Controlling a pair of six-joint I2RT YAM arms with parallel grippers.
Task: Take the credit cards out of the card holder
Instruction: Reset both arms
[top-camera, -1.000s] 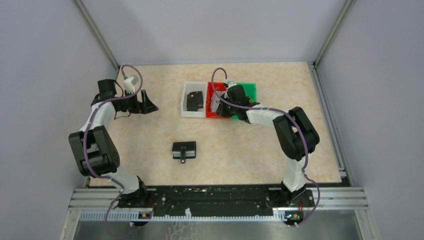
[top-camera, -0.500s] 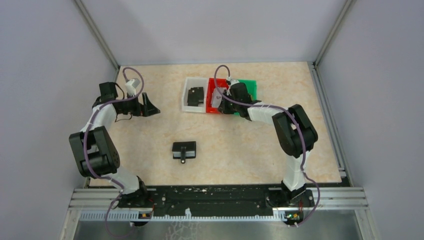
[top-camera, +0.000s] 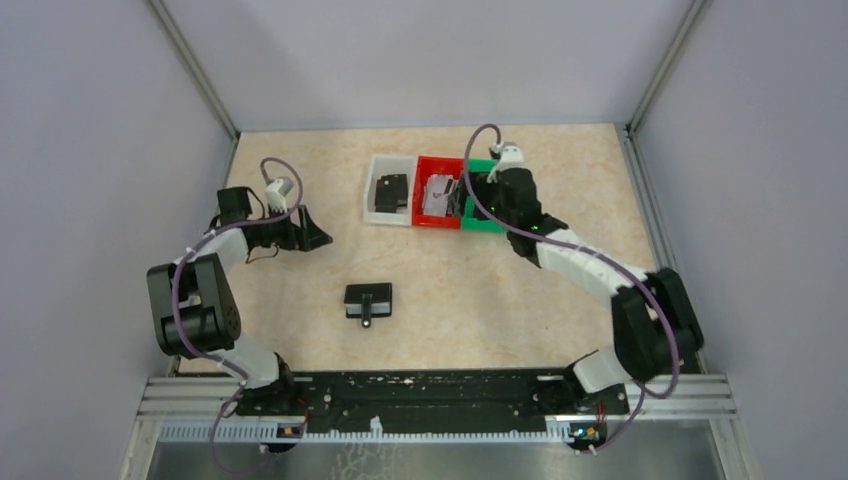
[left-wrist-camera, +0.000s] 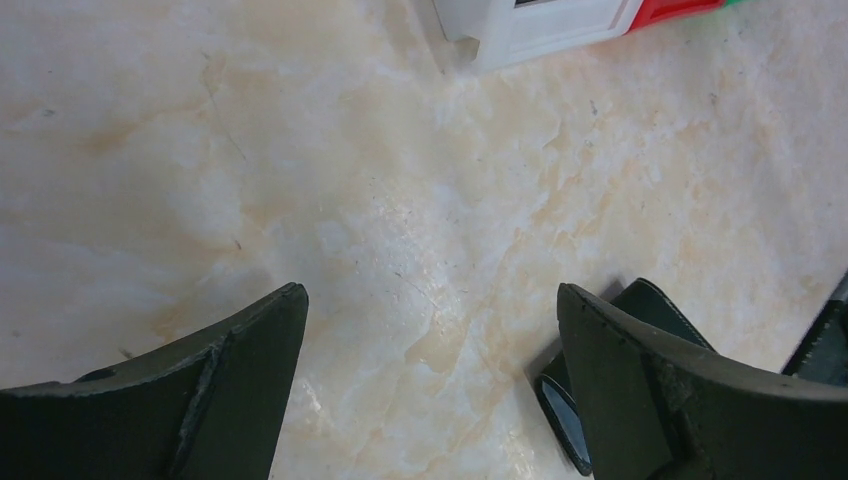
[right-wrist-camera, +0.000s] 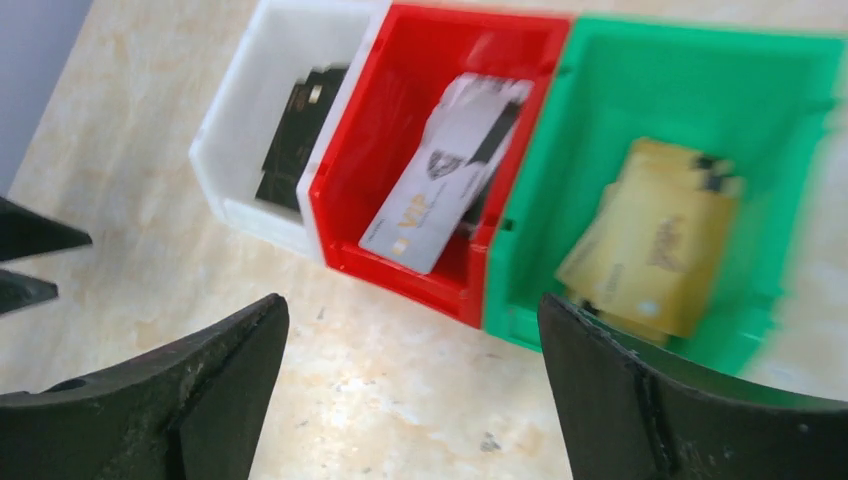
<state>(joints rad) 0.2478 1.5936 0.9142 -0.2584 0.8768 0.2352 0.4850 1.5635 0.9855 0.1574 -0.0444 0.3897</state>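
The black card holder (top-camera: 368, 300) lies shut on the table in front of the bins; its edge (left-wrist-camera: 562, 425) peeks out behind my left gripper's right finger. Silvery credit cards (right-wrist-camera: 440, 185) lean in the red bin (right-wrist-camera: 400, 270), also seen from above (top-camera: 437, 196). Gold credit cards (right-wrist-camera: 650, 240) lie in the green bin (right-wrist-camera: 700, 80). My right gripper (right-wrist-camera: 410, 380) hovers open and empty by the red and green bins (top-camera: 465, 196). To the left, my left gripper (top-camera: 312, 234) stands open and empty over bare table (left-wrist-camera: 430, 340), apart from the holder.
A white bin (top-camera: 369, 205) with dark cards (right-wrist-camera: 295, 130) stands left of the red one; its corner (left-wrist-camera: 540, 25) shows at the top of the left wrist view. Grey walls enclose the table on three sides.
My right gripper opened, let go of the bins and drew back to the right. The left gripper moved nearer and slightly right.
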